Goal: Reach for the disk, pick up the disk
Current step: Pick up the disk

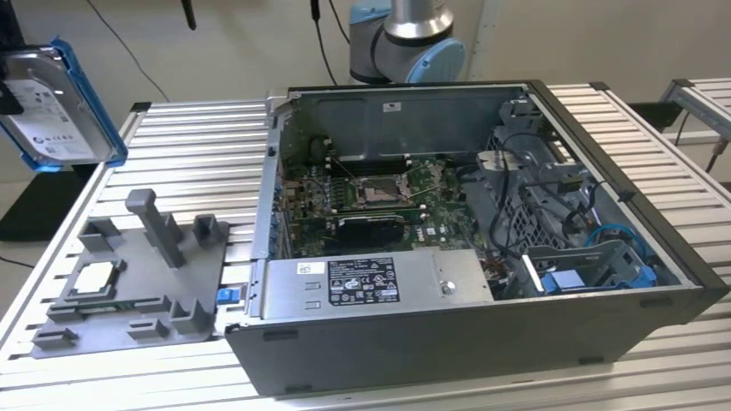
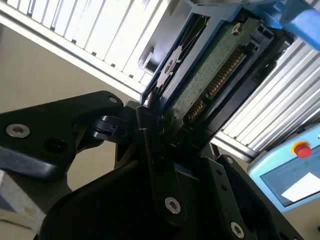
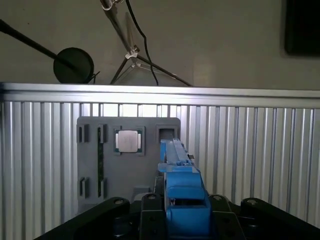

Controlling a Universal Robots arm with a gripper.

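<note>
Disk (image 1: 55, 107) gripped in the end effector (image 2: 172, 127), held above the bench (image 1: 183, 145)
The fingers (image 2: 149, 120) are closed on the near end of its blue carrier; the disk's long axis runs straight out from the end effector, edge-on in the first wrist view; it hangs upright at the exterior view's left, label showing, well apart from the open computer case (image 1: 457, 342).

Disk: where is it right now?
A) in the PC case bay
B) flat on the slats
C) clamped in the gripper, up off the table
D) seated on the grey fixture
C: in the second wrist view the gripper pinches the disk by its edge; the exterior view shows it raised clear of the grey fixture.
</note>
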